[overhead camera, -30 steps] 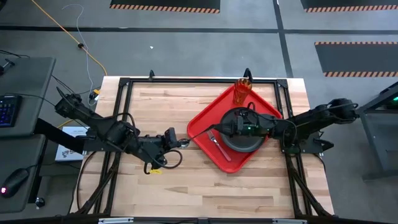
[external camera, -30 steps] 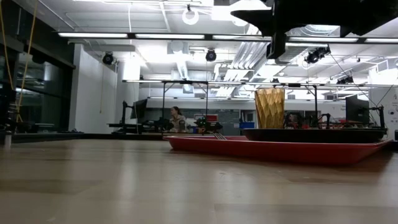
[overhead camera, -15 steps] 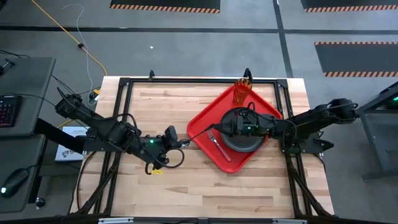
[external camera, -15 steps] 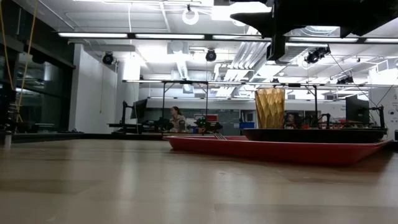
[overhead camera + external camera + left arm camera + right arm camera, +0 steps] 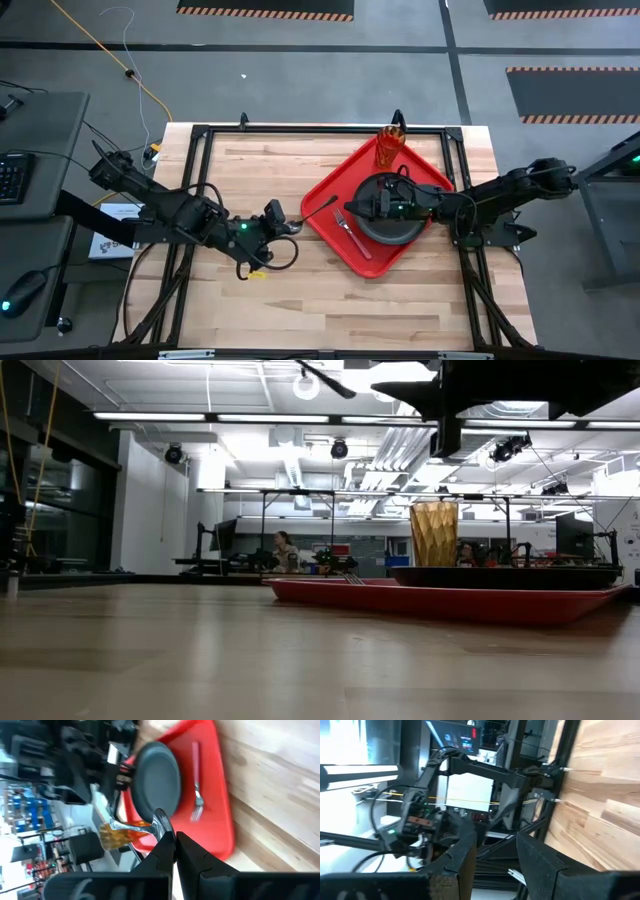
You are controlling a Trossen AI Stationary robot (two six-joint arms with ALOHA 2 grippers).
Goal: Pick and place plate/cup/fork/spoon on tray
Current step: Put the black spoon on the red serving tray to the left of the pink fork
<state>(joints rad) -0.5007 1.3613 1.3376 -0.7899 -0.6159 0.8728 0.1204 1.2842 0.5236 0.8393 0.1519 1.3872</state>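
Tool of the left arm (image 5: 283,227), pinched on the spoon (image 5: 318,208), has turned slightly since a second ago, spoon now angled towards the tray (image 5: 330,228), the last item pending.

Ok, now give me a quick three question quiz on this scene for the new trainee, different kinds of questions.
1. True or false: the fork lies on the tray beside the plate.
2. Fill in: the cup stands on the ____.
3. What does the left gripper hold? A the fork; B the spoon; C nothing.

Key: 1 true. 2 tray. 3 B.
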